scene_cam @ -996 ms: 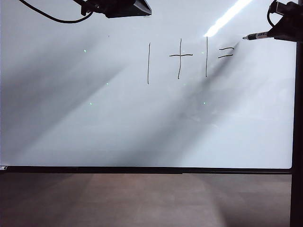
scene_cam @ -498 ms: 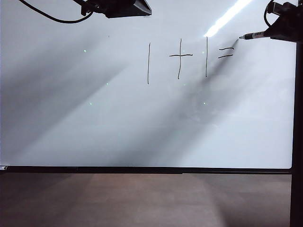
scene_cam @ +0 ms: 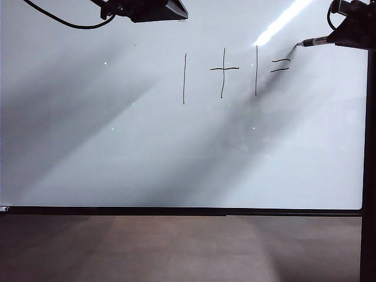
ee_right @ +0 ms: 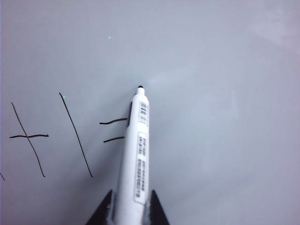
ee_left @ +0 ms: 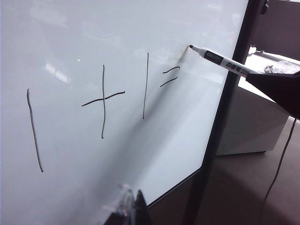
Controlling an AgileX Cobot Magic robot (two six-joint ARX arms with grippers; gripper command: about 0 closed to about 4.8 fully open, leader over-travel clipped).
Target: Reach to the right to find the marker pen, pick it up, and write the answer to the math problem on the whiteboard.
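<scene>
- Right wrist view showed the right gripper (ee_right: 127, 208) pinching the marker pen (ee_right: 135, 154): pale barrel, printed labels, dark tip.
- Left wrist view showed the tip just beyond the equals strokes of the math problem (ee_left: 103, 101); contact unclear.
- Left gripper (ee_left: 130, 208): tips close together, state unclear, well apart from the pen.
- Glossy whiteboard (scene_cam: 117, 158), thin black frame.

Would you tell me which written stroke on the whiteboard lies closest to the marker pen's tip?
The upper bar of the equals sign: it ends just below-left of the marker pen tip, held by the right gripper. The vertical strokes and plus sit farther left.
</scene>
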